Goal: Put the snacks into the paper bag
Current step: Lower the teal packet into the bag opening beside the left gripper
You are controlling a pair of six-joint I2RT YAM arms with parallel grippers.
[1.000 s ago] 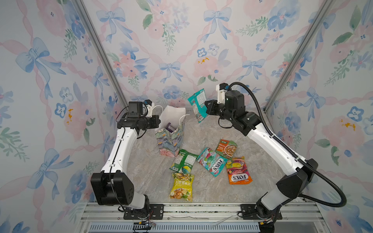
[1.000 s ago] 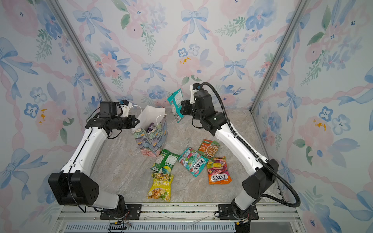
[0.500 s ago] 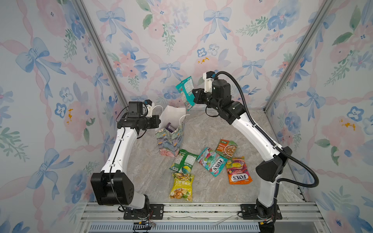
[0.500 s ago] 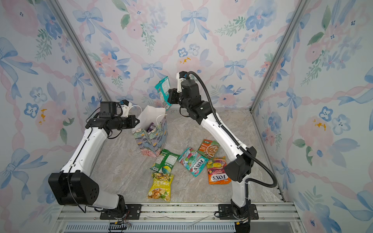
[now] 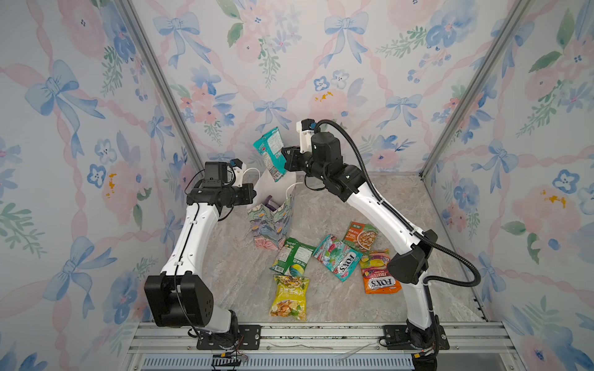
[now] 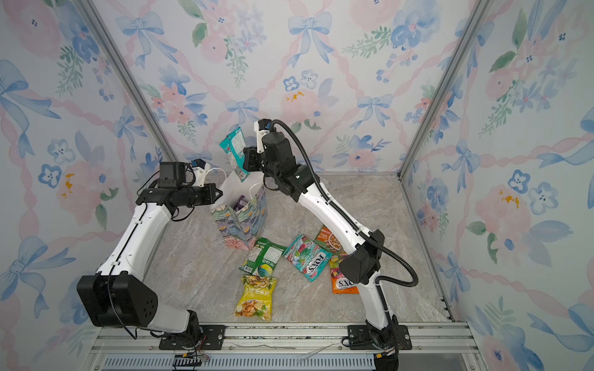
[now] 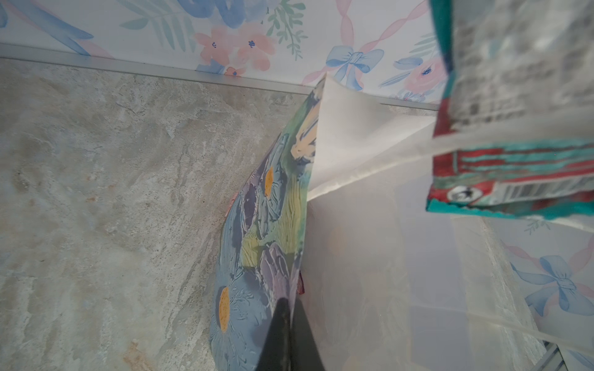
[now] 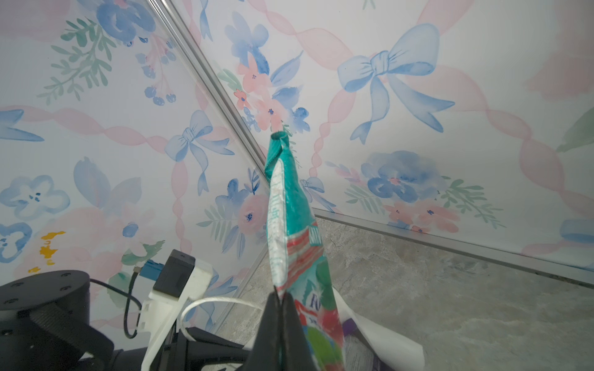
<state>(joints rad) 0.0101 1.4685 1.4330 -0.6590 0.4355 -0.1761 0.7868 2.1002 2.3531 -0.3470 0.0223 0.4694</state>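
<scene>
— What have your pincers got?

— My right pincer [image 5: 282,160] [image 8: 279,300] is clamped tight on a teal packet [image 5: 269,153] [image 6: 235,150], gripping it by one edge. The packet hangs upright just above the bag's [image 5: 271,225] [image 6: 239,223] open mouth, with its lower end at the rim. My left pincer [image 5: 254,195] [image 7: 287,310] is pinched together on the bag's side wall, near the top.

— And the arms?

— My right arm rises from its base, bends at the elbow and slants up toward the bag. The wrist is level and points sideways over the bag. My left arm climbs, folds, then slants down, aimed at the bag's side.

— Count for me.

— One bag, upright on the worktop [image 5: 231,273]. I can see seven packets:
- The teal packet I hold.
- A purple packet [image 5: 269,204] inside the bag.
- A green packet [image 5: 293,257] just beside the bag's foot.
- A yellow packet [image 5: 290,297] in front of the green one.
- A FOX'S teal packet [image 5: 337,261] farther from the bag, on my right arm's side.
- A nut packet [image 5: 360,236], also on that side.
- An orange packet [image 5: 379,278], also on that side.
</scene>
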